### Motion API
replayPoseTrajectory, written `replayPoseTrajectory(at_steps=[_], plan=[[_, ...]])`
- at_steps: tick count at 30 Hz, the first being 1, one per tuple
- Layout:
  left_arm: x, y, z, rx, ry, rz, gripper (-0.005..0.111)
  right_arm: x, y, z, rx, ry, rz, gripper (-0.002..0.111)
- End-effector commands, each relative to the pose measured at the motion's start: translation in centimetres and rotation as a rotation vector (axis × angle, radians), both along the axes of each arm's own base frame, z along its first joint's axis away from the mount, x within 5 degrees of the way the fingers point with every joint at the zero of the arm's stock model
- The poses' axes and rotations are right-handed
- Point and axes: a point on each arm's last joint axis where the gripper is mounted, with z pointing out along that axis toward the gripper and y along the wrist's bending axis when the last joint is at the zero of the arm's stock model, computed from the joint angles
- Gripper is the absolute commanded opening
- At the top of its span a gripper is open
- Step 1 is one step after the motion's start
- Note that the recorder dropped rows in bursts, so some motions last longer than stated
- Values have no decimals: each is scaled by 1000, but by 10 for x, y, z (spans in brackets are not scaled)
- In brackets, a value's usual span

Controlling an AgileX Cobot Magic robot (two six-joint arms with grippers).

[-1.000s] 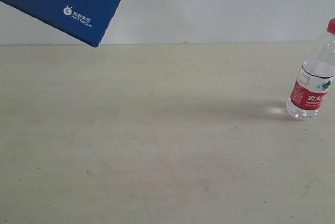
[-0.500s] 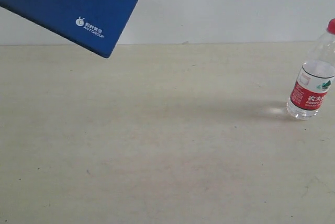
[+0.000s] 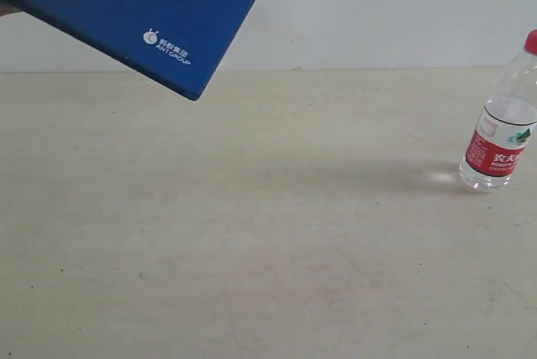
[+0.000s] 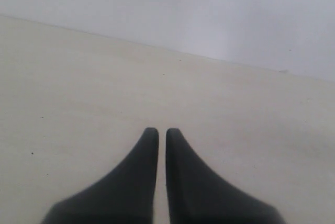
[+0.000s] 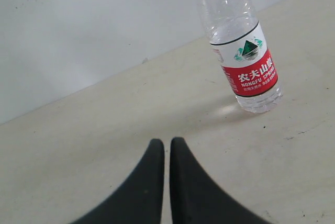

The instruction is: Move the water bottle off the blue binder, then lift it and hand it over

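Bottle [image 3: 500,137] upright on bench [image 3: 268,233], at far right edge of exterior view, red cap partly cut by frame. Binder [image 3: 126,7] well apart from it at upper left, tilted, off bench surface, white logo near low corner; only a sliver of the hand holding it can be seen.

Right claw [image 5: 167,143]: fingers drawn together, only thin slit between, nothing gripped. Bottle [image 5: 243,51] ahead of tips and off to one side, not touching.

Left claw [image 4: 162,132]: same closed-up pose, nothing held, bare bench beyond tips.
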Motion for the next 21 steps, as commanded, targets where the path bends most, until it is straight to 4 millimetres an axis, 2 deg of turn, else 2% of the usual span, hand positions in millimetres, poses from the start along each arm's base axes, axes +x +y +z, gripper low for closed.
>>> replayPoseTrajectory(at_steps=[1,6,11,21], plan=[[0,2,-1,11,-4,24,5,0,0,1,-8,-13,5,0],[1,3,-1,99,-16,38,5,0,0,1,-8,-13,5,0],[0,1,0,44,-15,27,5,0,0,1,-8,-13,5,0],[0,1,0,51,-15,27,5,0,0,1,-8,-13,5,0]])
